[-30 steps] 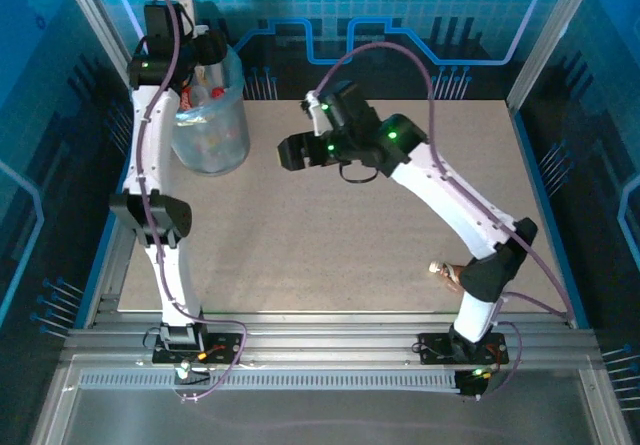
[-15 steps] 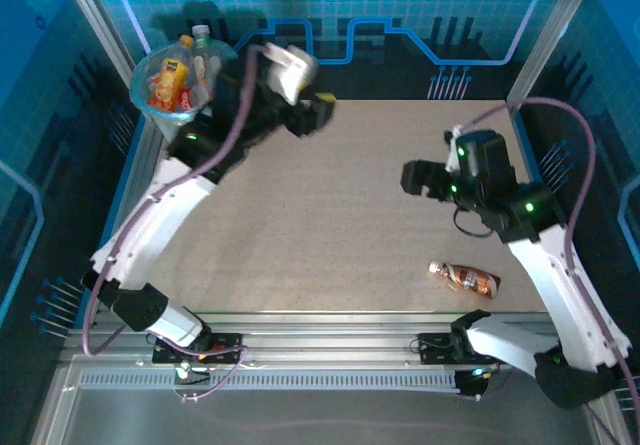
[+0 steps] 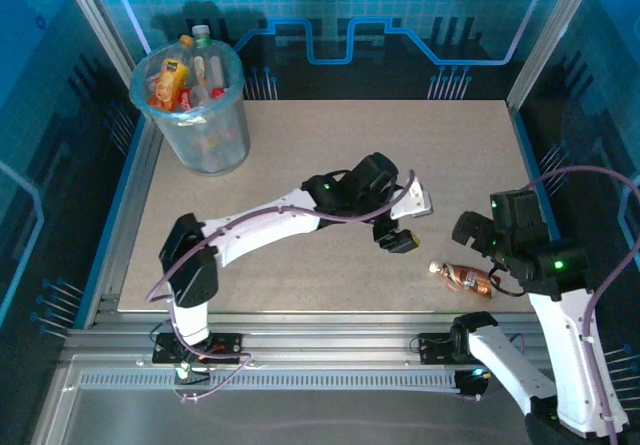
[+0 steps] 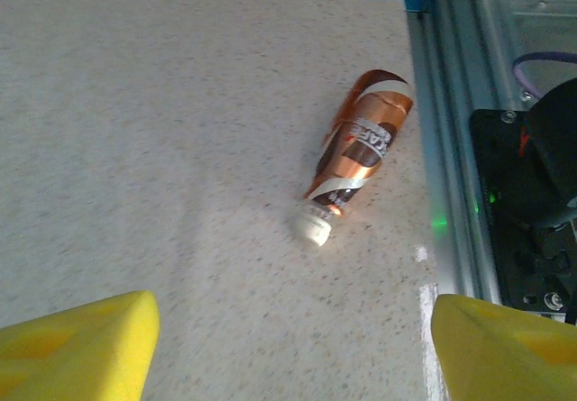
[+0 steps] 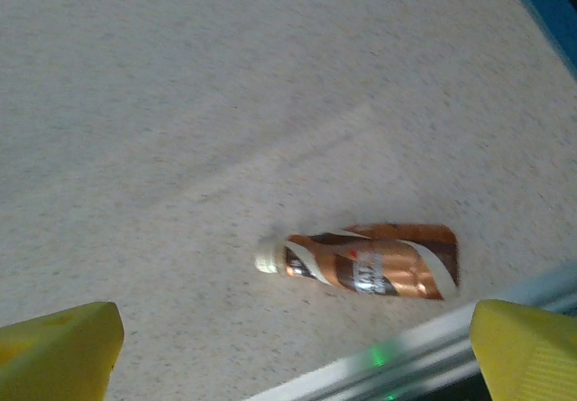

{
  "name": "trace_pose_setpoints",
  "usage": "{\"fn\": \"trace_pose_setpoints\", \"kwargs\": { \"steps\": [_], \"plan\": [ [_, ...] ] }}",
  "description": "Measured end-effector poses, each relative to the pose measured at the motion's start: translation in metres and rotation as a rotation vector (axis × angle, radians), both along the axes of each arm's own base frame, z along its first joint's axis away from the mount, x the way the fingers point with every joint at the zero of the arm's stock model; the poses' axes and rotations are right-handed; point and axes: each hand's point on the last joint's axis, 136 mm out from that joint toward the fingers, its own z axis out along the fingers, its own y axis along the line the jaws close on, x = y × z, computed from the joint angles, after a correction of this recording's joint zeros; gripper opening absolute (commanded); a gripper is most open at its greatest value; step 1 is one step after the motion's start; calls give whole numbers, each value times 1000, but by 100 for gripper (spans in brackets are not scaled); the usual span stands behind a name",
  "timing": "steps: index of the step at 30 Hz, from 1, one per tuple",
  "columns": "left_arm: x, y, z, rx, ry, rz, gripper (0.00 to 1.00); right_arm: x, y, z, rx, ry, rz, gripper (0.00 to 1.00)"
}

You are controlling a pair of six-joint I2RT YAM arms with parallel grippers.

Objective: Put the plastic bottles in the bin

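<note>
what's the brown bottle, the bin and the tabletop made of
Brown bottle: likely plastic under a glossy copper-brown label that glints. Bin: translucent pale-blue plastic; bottles show through its wall. Tabletop: matte speckled beige board, perhaps laminate; unclear.

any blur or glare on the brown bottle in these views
left wrist: the brown bottle is fairly sharp, with a bright glint near its cap; right wrist: softer, its label smeared; top external: small and shiny, no label detail.
</note>
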Motion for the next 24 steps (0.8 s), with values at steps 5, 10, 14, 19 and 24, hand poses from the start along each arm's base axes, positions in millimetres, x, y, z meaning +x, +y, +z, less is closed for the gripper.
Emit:
{"fn": "trace_pose_setpoints", "kwargs": {
  "steps": [5,10,14,19,24],
  "plan": [
    [-5,-30,-57,2,72,-82,77,-4,-23,-7,-12,12,-129,100],
    [-18,-49,-122,48,134,-144,74,-5,-43,-17,-19,22,-219,100],
    [-30,-62,-156,73,149,-188,68,-2,-44,-32,12,38,-225,100],
    [-32,-86,-170,58,161,-233,66,0,-39,-45,34,57,-194,100],
    [-30,-94,-176,46,153,-252,68,0,-36,-44,46,33,-178,100]
  ]
}}
